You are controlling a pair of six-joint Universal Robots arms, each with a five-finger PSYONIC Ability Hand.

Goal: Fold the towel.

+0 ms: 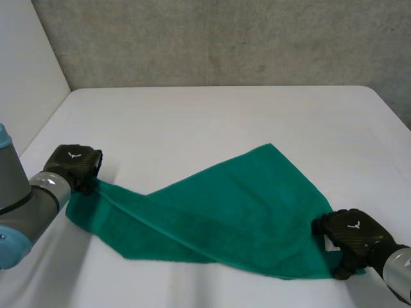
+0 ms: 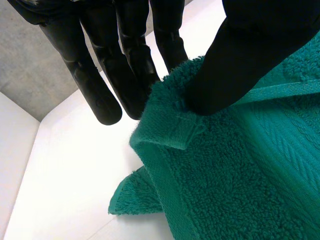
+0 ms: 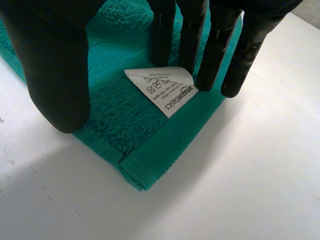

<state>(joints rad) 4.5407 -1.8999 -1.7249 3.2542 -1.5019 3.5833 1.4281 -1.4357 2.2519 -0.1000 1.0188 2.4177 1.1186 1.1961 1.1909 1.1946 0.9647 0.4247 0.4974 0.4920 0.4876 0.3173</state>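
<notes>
No fold yet: left robot hand [image 1: 76, 163] pinches the rumpled green terry towel [image 1: 237, 212] by a corner; right robot hand [image 1: 350, 234] rests straight fingers [image 3: 212, 50] on another.

One green towel [image 1: 225, 212] is lying on one white surface [image 1: 212, 122], and it is carrying one white printed label [image 3: 167, 90] near a corner. Two black hands are meeting it, one left hand [image 1: 76, 165] and one right hand [image 1: 350, 236], each ending one of two grey arms, the left arm [image 1: 26, 205] and the right arm [image 1: 399, 273].
</notes>
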